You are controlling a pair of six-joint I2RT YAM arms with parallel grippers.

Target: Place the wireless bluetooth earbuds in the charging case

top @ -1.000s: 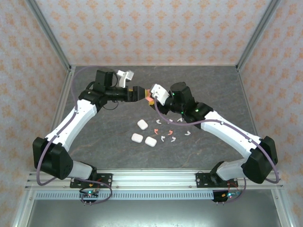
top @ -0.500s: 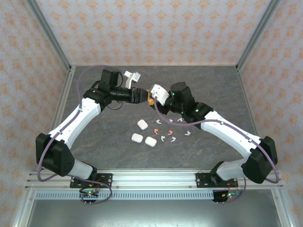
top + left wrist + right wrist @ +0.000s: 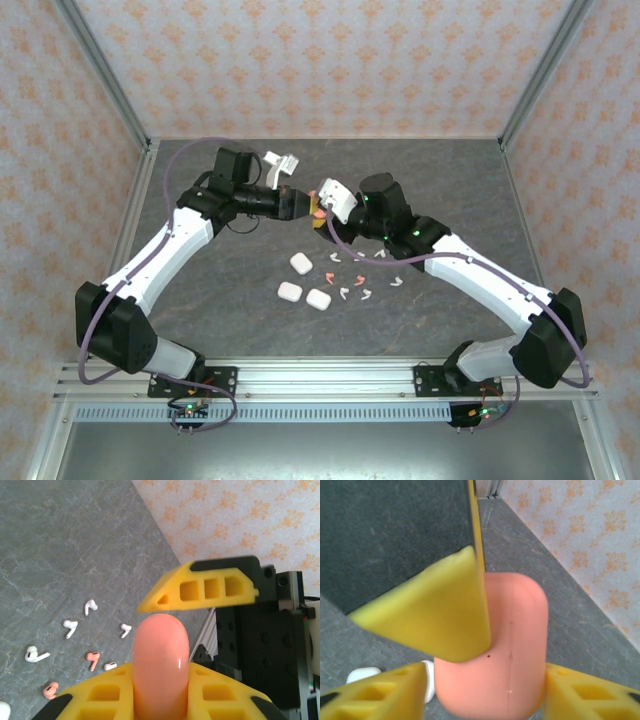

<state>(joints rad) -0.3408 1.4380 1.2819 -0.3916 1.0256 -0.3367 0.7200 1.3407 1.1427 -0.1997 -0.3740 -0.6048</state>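
The tiny stemmed plastic white earbuds (image 3: 70, 628) and the two coral-pink earbuds (image 3: 92, 660) lie scattered on the grey stone-patterned table (image 3: 220, 300). They are apart from one another and well below both tools. They look very light, hard and smooth, so a careless touch would probably flick or roll them. I judge the safest hold to be across the bulb end or the upper stem, with the fingers closing from both sides, and the stem left free to enter its socket.

The smooth, rounded coral-pink charging case (image 3: 495, 645) is held in the air above the far part of the table, lid closed. Its glossy shell will probably slip if gripped near the curved ends. The flat sides are the better place.

The right gripper (image 3: 485, 695) is letting go of the case, one yellow finger opening away on each side. The left gripper (image 3: 160, 695) appears closed on it, with yellow pads against both flanks. One left finger crosses the front face in the right wrist view.

Three closed white cases (image 3: 300, 263) sit on the table just beside the earbuds.

Compared with a second ago, the left arm's wrist has swung right and rolled, and its tip now meets the case squarely. Over the last half second the left gripper has closed and the right one has opened a little.
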